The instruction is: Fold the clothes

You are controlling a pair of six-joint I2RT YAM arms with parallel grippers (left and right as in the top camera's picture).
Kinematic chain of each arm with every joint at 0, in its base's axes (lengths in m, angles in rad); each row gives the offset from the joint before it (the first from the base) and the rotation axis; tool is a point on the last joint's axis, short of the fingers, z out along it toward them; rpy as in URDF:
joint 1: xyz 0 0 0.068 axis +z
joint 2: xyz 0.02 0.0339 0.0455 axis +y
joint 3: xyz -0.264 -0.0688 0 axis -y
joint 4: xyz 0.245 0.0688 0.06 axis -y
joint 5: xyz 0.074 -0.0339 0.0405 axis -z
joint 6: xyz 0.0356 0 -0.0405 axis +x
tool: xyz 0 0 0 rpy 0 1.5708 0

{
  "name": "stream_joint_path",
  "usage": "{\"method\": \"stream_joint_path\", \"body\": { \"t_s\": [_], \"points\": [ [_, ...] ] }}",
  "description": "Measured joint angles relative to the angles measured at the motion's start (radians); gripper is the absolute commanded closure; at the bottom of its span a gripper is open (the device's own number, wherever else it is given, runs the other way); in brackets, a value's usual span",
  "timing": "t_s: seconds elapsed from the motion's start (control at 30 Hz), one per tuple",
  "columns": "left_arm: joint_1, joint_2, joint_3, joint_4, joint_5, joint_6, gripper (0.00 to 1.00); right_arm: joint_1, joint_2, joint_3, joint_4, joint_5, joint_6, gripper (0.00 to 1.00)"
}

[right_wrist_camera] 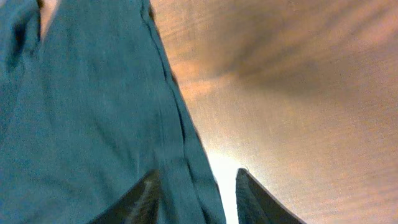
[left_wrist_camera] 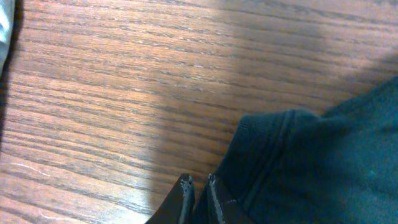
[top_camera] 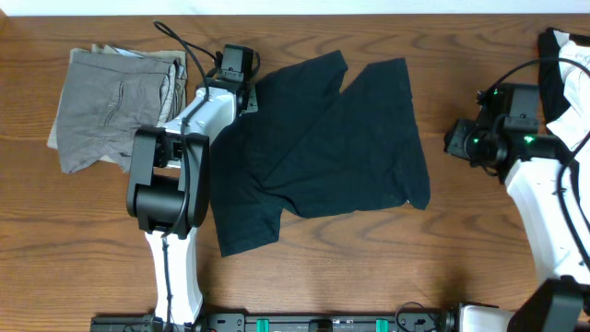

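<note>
While both arms are reaching over it, table (top_camera: 369, 267): the brown wood-grain top is carrying all the clothes.
T-shirt (top_camera: 341, 148): the dark navy shirt is lying in the middle of the table, rumpled and partly doubled over itself, with one sleeve pointing toward the near left.
Left arm (top_camera: 198, 115): it is stretching from the near edge and covering the T-shirt's left side.
Right arm (top_camera: 539, 194): it is standing off to the right, clear of the T-shirt.
Shorts (top_camera: 106, 111): the grey pair is lying folded at the far left, with the left arm passing between it and the T-shirt.
Black-and-white garment (top_camera: 573, 88): it is lying at the far right edge, partly cut off, well apart from the T-shirt.
Left fingers (left_wrist_camera: 198, 182): they are pressing almost together, leaving only a thin slit, right at the T-shirt's edge. Cloth is lying against one finger; whether any is pinched cannot be told.
Right fingers (right_wrist_camera: 198, 173): they are standing apart, released, gripping nothing. In the wrist view the T-shirt's hemmed edge is running between them.
</note>
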Motion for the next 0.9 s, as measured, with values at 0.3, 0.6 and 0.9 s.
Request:
{"method": "stream_joint_path", "body": {
  "t_s": [0.3, 0.6, 0.9],
  "points": [
    [-0.047, -0.004, 0.0, -0.021, -0.014, 0.015, 0.86, 0.0, 0.284, -0.045, 0.496, -0.177, 0.053, 0.86],
    [-0.054, -0.008, 0.0, -0.036, -0.014, 0.031, 0.86, 0.021, 0.618, 0.204, 0.518, -0.294, 0.09, 0.84],
    [-0.054, -0.01, 0.0, -0.049, -0.014, 0.034, 0.85, 0.079, 0.689, 0.338, 0.402, -0.229, 0.094, 0.86]
  ]
}}
